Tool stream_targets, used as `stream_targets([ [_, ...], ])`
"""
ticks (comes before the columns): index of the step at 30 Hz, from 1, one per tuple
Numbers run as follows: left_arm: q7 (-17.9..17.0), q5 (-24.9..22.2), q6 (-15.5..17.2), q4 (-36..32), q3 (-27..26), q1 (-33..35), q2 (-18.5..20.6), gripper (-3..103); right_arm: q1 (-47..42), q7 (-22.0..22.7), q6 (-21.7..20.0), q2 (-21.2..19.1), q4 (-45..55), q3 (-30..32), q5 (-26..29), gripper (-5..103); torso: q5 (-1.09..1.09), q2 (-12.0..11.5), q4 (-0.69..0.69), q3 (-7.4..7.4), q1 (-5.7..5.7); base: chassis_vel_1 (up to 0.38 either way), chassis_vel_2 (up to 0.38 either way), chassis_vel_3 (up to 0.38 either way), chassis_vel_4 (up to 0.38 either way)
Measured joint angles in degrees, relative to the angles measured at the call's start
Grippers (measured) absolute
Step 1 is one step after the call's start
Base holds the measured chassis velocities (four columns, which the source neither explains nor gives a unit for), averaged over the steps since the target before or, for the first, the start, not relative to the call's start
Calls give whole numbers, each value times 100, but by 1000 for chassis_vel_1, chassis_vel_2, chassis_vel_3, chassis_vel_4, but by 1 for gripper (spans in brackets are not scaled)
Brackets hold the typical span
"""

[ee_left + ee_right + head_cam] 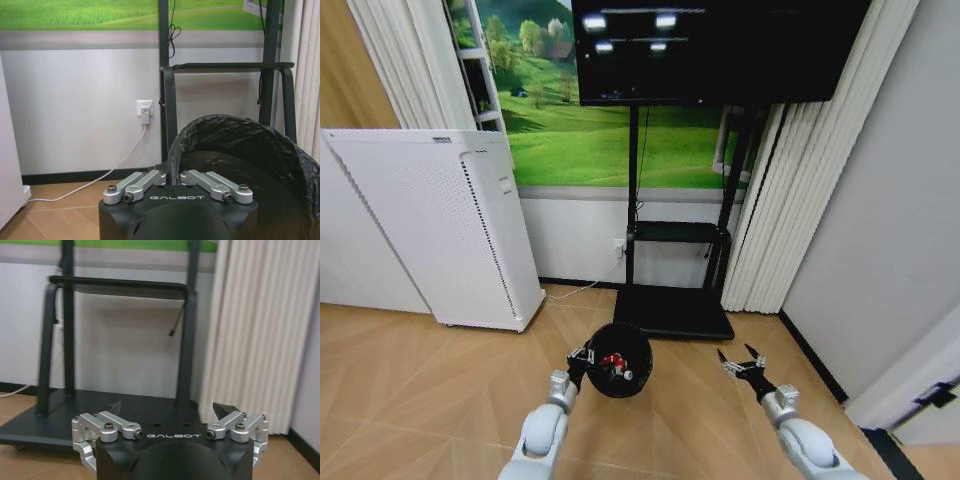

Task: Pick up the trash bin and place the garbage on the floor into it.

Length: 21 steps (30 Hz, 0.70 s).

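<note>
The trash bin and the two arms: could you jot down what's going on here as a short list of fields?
Trash bin: black, round, held off the floor at its rim, mouth tipped toward the head camera
Inside the bin: red-and-white garbage
Left gripper: jaws shut on the bin's rim
Right gripper: jaws open, holding nothing, beside the bin to its right
Floor: light wooden parquet
Behind: black TV stand, white perforated appliance to the left
</note>
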Motion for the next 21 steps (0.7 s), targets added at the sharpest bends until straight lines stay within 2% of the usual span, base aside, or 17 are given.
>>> stream_targets([
  [8,2,-21,2,-152,-65,116,53,6,-54,237,-127,-89,-116,357,24,100,0,0,0,0,0,0,0,0,0],
  [12,4,-40,3,-225,-114,166,53,6,-205,324,-281,-174,-112,779,134,100,1,0,-2,0,0,0,0,0,0],
  [21,7,-47,8,-257,-155,202,18,6,-285,489,-599,-74,405,1234,366,100,0,0,1,0,0,0,0,0,0],
])
